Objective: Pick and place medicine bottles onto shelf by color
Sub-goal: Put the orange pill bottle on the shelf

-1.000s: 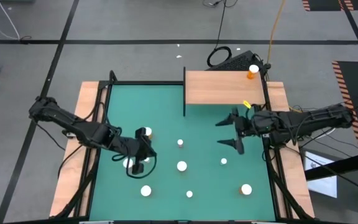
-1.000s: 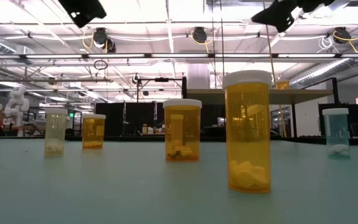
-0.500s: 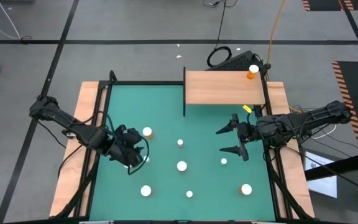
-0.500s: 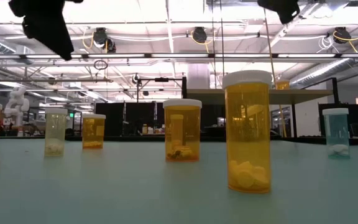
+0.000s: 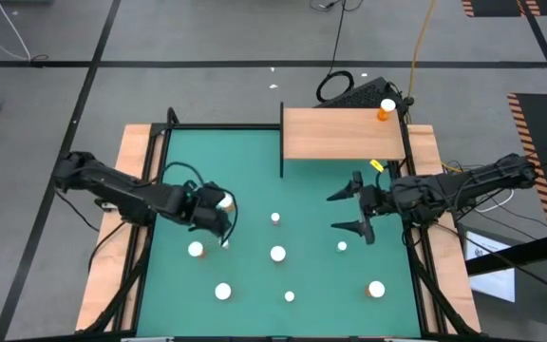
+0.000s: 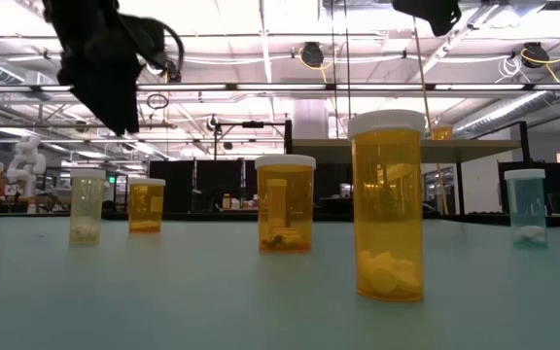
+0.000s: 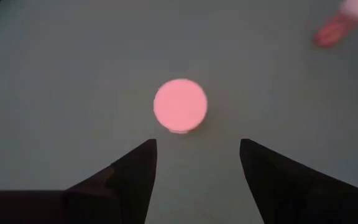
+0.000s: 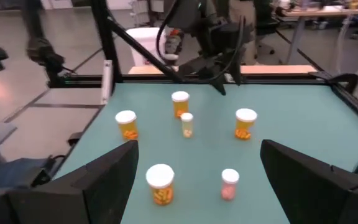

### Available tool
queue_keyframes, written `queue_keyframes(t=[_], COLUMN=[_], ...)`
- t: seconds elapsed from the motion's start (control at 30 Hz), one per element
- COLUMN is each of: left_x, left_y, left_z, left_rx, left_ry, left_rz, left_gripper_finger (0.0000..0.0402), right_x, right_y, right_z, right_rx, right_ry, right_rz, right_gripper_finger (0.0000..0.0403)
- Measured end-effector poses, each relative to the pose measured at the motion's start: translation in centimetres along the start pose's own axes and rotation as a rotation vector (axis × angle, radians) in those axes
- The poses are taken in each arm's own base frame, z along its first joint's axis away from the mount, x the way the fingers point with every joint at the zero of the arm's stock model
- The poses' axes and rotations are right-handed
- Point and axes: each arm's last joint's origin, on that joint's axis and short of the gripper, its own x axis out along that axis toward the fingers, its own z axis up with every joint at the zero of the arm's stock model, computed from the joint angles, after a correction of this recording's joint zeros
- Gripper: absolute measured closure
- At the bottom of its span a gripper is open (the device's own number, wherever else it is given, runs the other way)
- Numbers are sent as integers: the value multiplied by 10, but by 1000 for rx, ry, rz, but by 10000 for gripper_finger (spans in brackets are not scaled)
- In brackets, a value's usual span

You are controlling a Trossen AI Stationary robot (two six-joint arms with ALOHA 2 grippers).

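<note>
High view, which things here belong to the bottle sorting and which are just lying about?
Job:
medicine bottles on the green mat
orange bottle on the shelf
left hand and right hand

Lying about:
black cables behind the shelf
yellow tag

A grey concrete floor [image 5: 207, 38] crossed by black tape lines [image 5: 254, 64] surrounds the table, with orange-and-black hazard striping [image 5: 539, 114] at one side and a coiled black cable [image 5: 335, 85] lying on it. Beyond the table, a high industrial ceiling carries long white strip lights [image 6: 261, 39], metal trusses [image 6: 280, 89] and round black fixtures [image 6: 311, 53]. A light wooden desk [image 8: 328, 9] stands farther back.
</note>
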Motion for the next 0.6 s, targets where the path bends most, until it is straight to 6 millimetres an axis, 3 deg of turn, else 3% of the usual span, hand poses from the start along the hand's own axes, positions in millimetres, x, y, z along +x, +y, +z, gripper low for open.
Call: queue_keyframes(t=[0.6], left_x=[57], left_y=[-2], left_z=[21], left_rx=[-22], left_ry=[180], left_rz=[70], left_gripper_finger=[166], right_x=[5], right_y=[0], right_z=[-3], right_rx=[-15], right_ry=[25], right_rz=[-21], right_gripper_finger=[69])
